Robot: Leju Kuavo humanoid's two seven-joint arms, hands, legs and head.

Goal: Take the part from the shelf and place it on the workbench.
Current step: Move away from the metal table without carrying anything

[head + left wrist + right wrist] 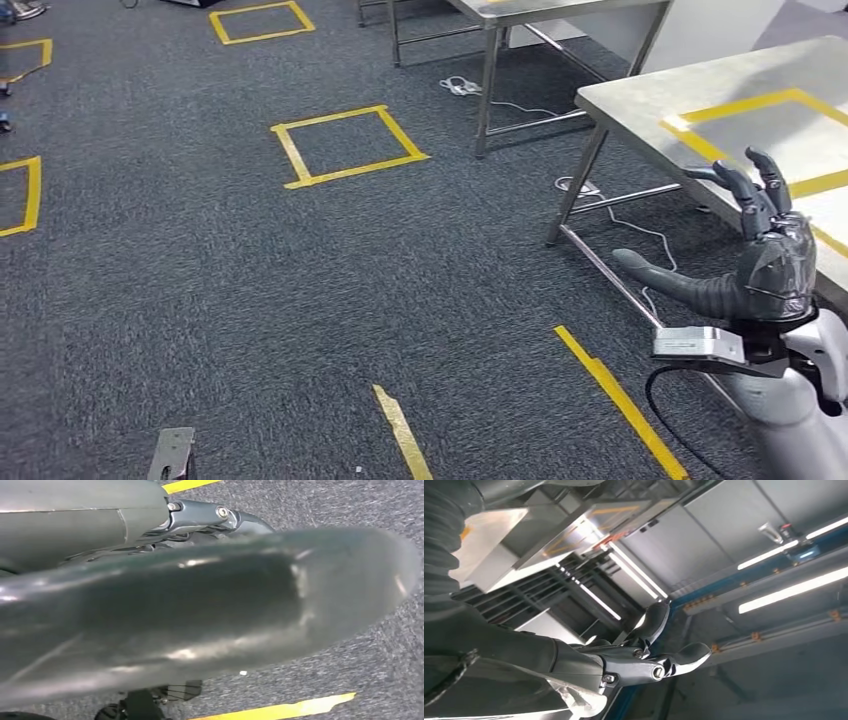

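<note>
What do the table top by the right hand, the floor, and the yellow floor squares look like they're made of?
Table top: looks like brushed stainless steel, pale grey with a dull sheen, on thin metal legs. Floor: dark grey carpet, speckled short-pile texture, matte. Yellow squares: probably adhesive tape, flat strips with cut, overlapping corners. The right hand, raised beside the table, holds nothing; its fingers appear dark plastic or rubber, slightly glossy.

Dark grey carpet floor [200,290] marked with yellow tape squares [347,146]; steel workbench [640,100] bearing yellow tape outline [745,105].
</note>
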